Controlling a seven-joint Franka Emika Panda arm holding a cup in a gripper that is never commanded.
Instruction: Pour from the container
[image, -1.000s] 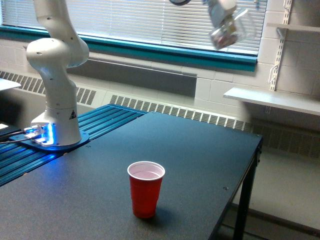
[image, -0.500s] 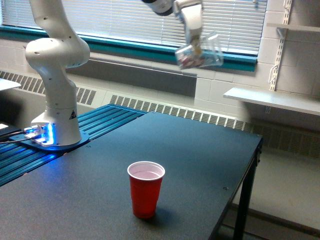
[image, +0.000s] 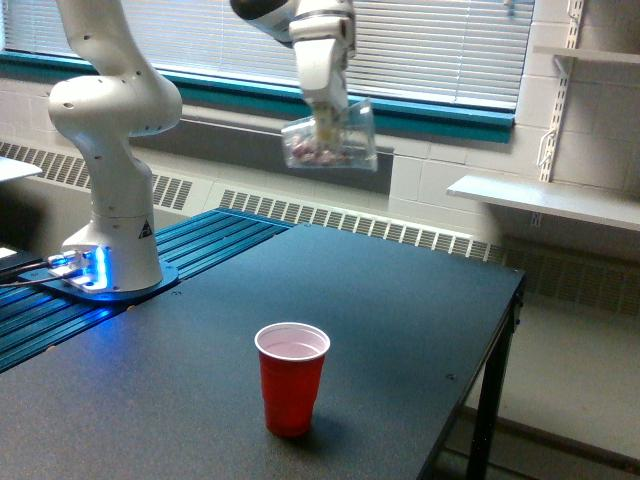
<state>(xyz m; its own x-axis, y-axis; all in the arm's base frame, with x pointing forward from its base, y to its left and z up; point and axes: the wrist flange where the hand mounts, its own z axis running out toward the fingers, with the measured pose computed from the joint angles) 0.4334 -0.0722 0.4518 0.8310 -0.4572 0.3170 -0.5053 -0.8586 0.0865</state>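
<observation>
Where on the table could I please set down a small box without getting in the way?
Most of the black table is bare. The widest free patch runs from the red cup back to the far edge and to the exterior view's right edge. The exterior view's left is crowded by the robot base. The hand holds the clear cup aloft.

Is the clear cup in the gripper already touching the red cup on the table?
No, the clear cup hangs in the air from the gripper, well above the red cup standing apart on the table.
</observation>
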